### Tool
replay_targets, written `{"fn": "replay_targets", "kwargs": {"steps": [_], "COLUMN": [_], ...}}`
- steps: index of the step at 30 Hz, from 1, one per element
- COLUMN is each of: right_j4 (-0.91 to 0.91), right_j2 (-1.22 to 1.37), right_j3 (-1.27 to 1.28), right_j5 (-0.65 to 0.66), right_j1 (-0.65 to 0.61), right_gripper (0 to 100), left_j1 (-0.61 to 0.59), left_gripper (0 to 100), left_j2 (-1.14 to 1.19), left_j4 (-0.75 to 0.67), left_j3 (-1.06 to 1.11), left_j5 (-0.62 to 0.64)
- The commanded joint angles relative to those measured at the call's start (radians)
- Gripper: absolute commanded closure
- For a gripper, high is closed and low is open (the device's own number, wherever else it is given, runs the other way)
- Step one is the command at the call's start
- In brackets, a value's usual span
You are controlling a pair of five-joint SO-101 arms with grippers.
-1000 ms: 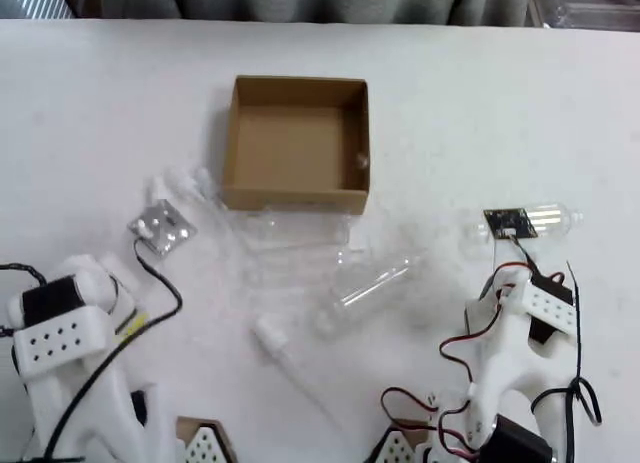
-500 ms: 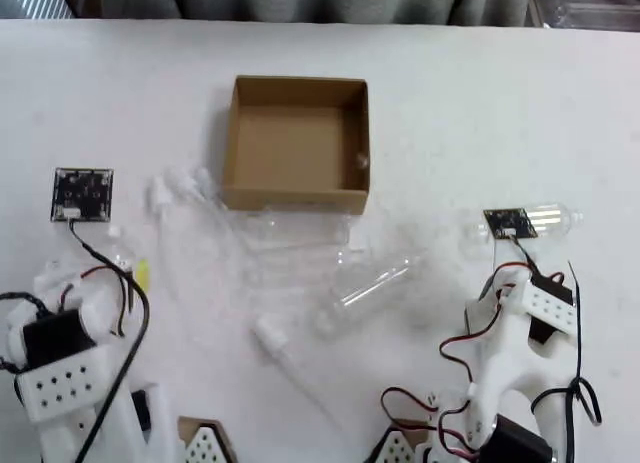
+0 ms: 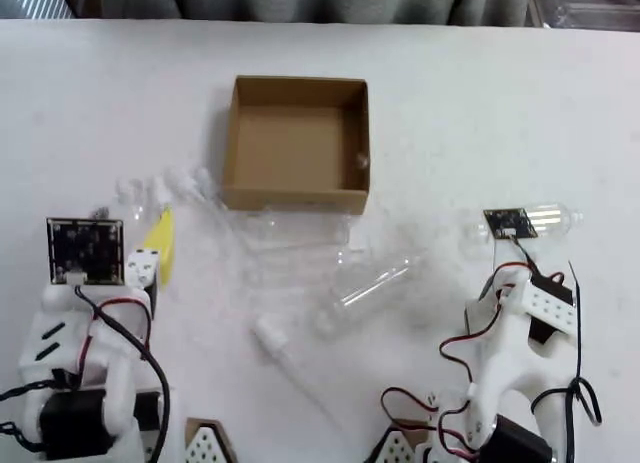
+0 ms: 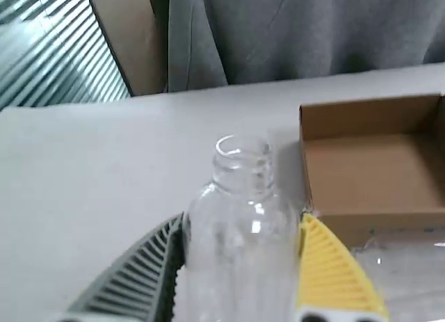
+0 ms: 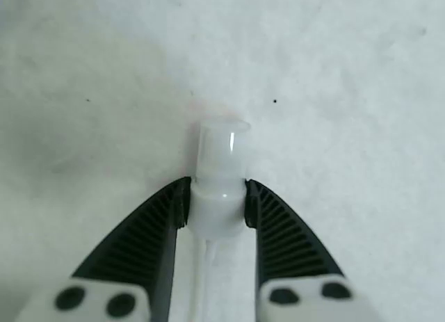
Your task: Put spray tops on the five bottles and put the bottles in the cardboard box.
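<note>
The job was only just starting. The cardboard box, in the upper middle of the high view, had no bottle in it. None of the bottles on the table had a spray top on.

The left claw was squeezed around a clear bottle. The bottle stood up straight and its neck was open, with no top on it. The box sat on the table behind it. In the high view this arm was at the lower left.

The right claw was pinched on a white spray top, close over the bare table. In the high view this arm was at the lower right.

I think the top in the right claw had to go on the bottle in the left claw first. After that, four more bottles needed tops, and all five had to go in the box.

Most of the other bottles lay in a heap below the box, in the middle of the high view, and one lay apart at the right, by the right arm. They were see-through on a white table, so there may have been four, but I could not count them for sure. A loose spray top lay at the lower middle. The bottom of the held bottle was cut off at the picture's edge. The tube of the held spray top ran down between the claw's fingers and off the picture's edge.
</note>
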Motion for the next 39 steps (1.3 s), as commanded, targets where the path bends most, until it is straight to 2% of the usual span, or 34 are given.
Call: {"fn": "replay_targets", "kwargs": {"steps": [1, 12, 19, 26, 31, 34, 39], "right_j4": [-0.027, -0.027, -0.027, -0.027, -0.025, 0.041, 0.225], "right_j2": [-0.01, -0.01, -0.01, -0.01, -0.012, -0.039, -0.189], "right_j3": [0.02, 0.02, 0.02, 0.02, 0.011, -0.037, -0.212], "right_j5": [0.012, 0.012, 0.012, 0.012, 0.003, 0.006, 0.003], "right_j1": [-0.012, -0.012, -0.012, -0.012, -0.013, -0.018, -0.013], "right_gripper": [98.2, 98.2, 98.2, 98.2, 98.2, 98.2, 98.2], "left_j1": [0.039, 0.154, 0.16, 0.272, 0.367, 0.375, 0.367], "left_gripper": [95, 95, 95, 95, 95, 95, 95], "left_j2": [-0.008, -0.015, -0.016, -0.016, -0.016, -0.016, -0.016], "left_j4": [-0.124, -0.37, -0.423, -0.423, -0.423, -0.428, -0.575], "left_j3": [-0.048, 0.109, 0.138, 0.233, 0.338, 0.393, 0.479], "left_j5": [0.011, 0.017, 0.267, 0.158, 0.146, 0.149, 0.15]}}
